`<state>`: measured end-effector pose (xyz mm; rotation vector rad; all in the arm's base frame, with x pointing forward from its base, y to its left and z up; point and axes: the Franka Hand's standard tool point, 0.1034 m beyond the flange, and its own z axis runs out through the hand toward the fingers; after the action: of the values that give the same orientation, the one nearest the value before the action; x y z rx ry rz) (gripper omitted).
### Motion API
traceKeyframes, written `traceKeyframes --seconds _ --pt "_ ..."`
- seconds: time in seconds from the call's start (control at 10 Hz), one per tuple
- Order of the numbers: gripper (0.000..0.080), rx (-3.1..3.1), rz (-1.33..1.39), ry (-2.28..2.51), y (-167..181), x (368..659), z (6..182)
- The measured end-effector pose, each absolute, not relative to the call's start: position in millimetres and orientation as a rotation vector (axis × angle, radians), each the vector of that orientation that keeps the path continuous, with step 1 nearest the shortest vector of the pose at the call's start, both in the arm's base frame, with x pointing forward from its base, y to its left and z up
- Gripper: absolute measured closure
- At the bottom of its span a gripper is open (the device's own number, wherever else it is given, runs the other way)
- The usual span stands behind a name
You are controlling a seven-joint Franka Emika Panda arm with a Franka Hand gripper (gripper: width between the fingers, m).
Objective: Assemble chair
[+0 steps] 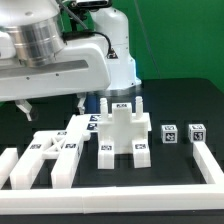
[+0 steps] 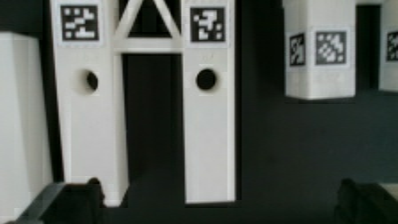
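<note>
Glossy white shells run all along the arm point(image 1: 100, 62), rounded and smooth. A ribbed silver collar point(image 1: 35, 35) rings the wrist, and at the tool's end the fingers point(image 1: 22, 106) are light grey.

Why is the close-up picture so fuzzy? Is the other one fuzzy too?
Wrist view: soft focus all over, the long white bar and its tag look smeared. Exterior view: sharper; the arm's metal ring glints with glare, and the white parts lose detail against the black table.

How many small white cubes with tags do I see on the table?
2. The first cube stands to the exterior view's right of the central part; the second cube is beside it, further right. The arm may hide others.
</note>
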<state>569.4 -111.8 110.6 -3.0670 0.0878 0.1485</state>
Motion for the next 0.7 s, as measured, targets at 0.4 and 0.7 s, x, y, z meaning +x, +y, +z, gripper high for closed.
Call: traceKeyframes --seconds 0.4,0.7 --pt "0.0150 -3.125 -0.164 0.123 -112.1 570.9 75.3" --pt "0.0150 -3.137 -0.119 0.137 -109.8 564.2 47.4"
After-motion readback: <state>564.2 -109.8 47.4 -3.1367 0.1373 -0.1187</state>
